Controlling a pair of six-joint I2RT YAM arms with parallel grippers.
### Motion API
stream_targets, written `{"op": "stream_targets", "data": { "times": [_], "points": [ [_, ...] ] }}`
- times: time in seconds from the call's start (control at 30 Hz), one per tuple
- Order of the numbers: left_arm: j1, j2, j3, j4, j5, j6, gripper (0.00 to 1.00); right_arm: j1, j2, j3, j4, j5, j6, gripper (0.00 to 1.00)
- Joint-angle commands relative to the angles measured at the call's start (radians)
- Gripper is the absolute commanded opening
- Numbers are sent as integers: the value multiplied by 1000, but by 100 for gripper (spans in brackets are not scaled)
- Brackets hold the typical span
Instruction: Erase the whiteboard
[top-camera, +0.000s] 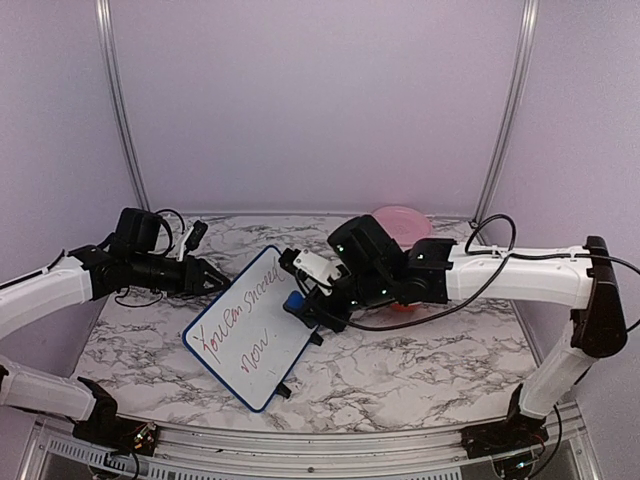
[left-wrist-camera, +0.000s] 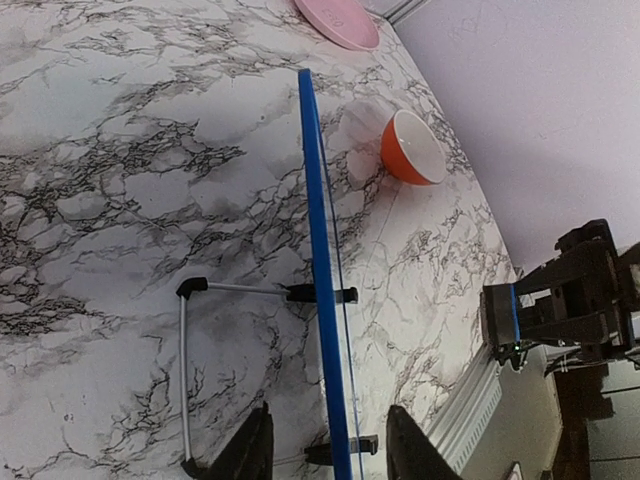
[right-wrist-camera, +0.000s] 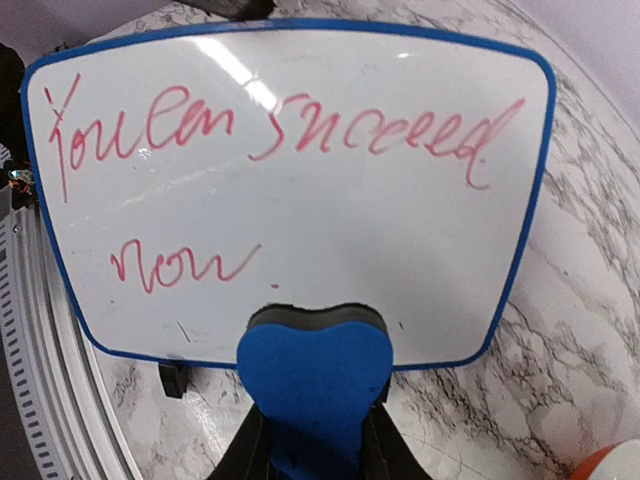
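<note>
Eraser (right-wrist-camera: 312, 385), clamped in R gripper (right-wrist-camera: 314, 450), is held at lower edge of whiteboard (right-wrist-camera: 300, 190) propped on table (top-camera: 400, 350), w/ L gripper (left-wrist-camera: 330, 452) part-open astride its rim; board should be braced before flat strokes.

Pale lilac walls (top-camera: 320, 100), metal corner rails (top-camera: 119, 110), grey-veined marble-patterned tabletop (top-camera: 420, 362), soft even light.

The blue-framed whiteboard (top-camera: 255, 335) stands tilted on black feet, bearing red handwriting, apparently "You can succeed now".
</note>
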Motion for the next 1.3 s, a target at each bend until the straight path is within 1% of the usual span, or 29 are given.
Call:
{"op": "stream_targets", "data": {
  "times": [0.0, 0.07, 0.17, 0.23, 0.33, 0.5, 0.6, 0.7, 0.87, 1.13, 1.27],
  "points": [
    [-9, -27, -22, -2, 36, 12, 35, 79, 85, 127, 42, -4, -76, 0],
    [-10, -30, -30, 3, 42, 10, 30, 108, 133, 188, 35, 10, -84, 0],
    [-11, -41, -44, 18, 49, -1, 26, 162, 188, 258, 25, 70, -102, 0],
    [-12, -47, -51, 25, 43, -3, 22, 199, 211, 283, 29, 134, -113, 0],
    [-12, -52, -61, 35, 45, -8, 16, 229, 242, 309, 40, 158, -105, 0],
    [-20, -56, -75, 49, 45, -14, 13, 246, 276, 334, 81, 163, -59, 0],
    [-23, -55, -77, 49, 44, -14, 9, 247, 302, 361, 90, 169, -46, 0],
    [-25, -54, -77, 49, 40, -14, 8, 247, 344, 420, 60, 163, -33, 0],
    [-31, -58, -77, 49, 22, -22, 0, 263, 399, 507, 3, 180, -8, 0],
    [-43, -62, -78, 49, -19, -43, 0, 291, 474, 635, -71, 209, 15, 0],
    [-51, -60, -76, 49, -37, -47, 0, 295, 525, 727, -139, 221, 18, 0]
  ]
}}
